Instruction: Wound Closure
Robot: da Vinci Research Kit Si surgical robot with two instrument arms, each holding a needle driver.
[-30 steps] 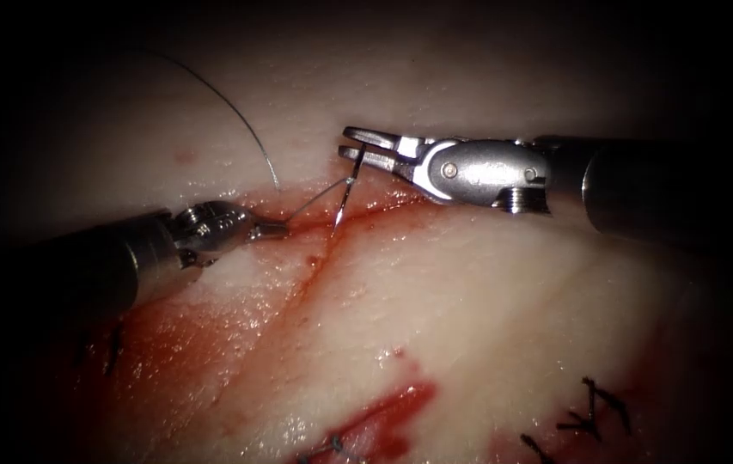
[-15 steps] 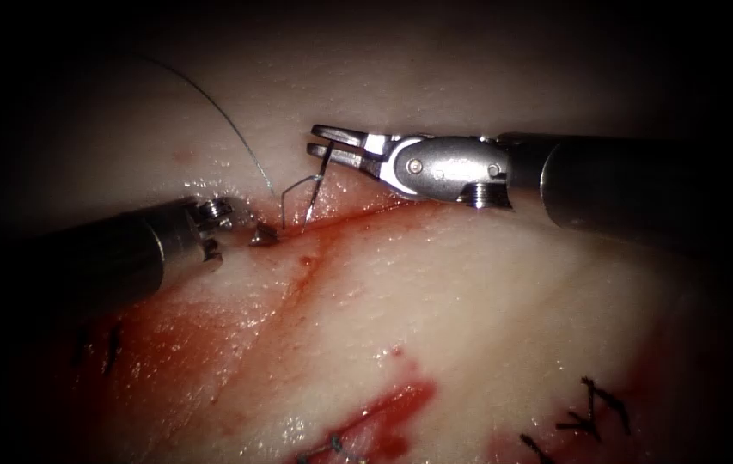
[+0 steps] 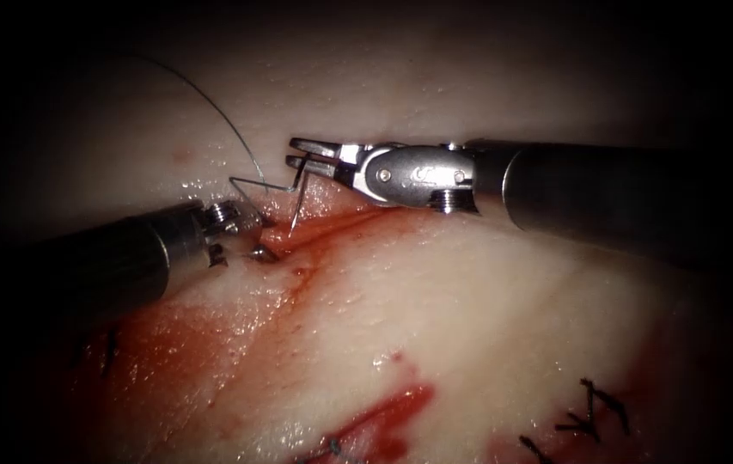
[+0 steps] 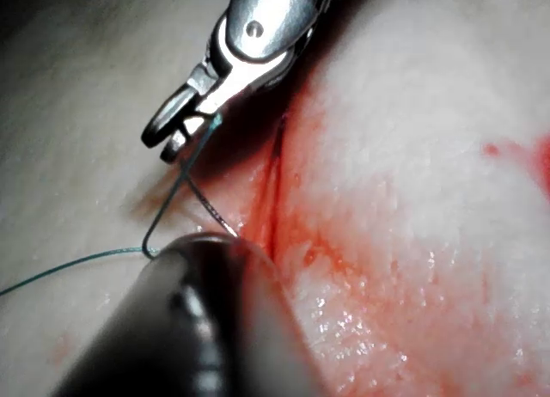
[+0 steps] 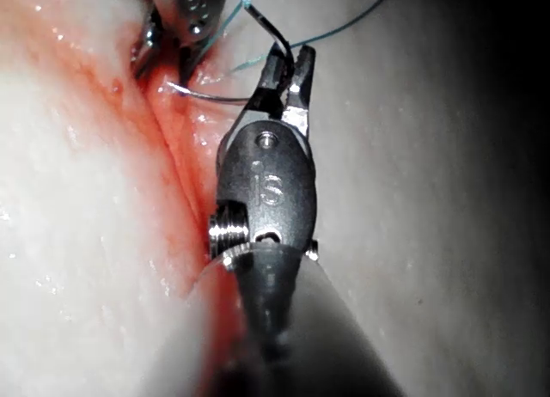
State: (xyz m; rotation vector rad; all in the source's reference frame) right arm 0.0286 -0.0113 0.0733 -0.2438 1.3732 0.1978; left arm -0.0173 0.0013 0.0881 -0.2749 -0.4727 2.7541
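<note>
My right tool [image 3: 296, 155] reaches in from the right and is shut on the curved needle [image 3: 296, 206] near its tail end. The needle hangs down with its tip at the tissue [image 3: 486, 301], just at the upper end of the cut [image 3: 314, 249]; whether it pierces I cannot tell. Dark thread [image 3: 211, 103] runs from the tail, kinks left, then arcs up and away. My left tool [image 3: 265, 239] lies left of the cut with jaws open, holding nothing. In the right wrist view the right tool [image 5: 288, 66] grips the needle [image 5: 210, 94]; the left wrist view shows needle [image 4: 210, 212] and thread [image 4: 69, 264].
Red fluid [image 3: 211, 344] wets the tissue along the cut and to its lower left. Finished dark stitches [image 3: 589, 412] sit at the lower right, another [image 3: 111, 344] at the lower left. A second red gash [image 3: 383, 417] lies near the bottom edge.
My right tool has carried the needle leftward along the cut's upper end. My left tool's jaws went from shut to open, letting go of the thread it held, which now kinks to the left.
</note>
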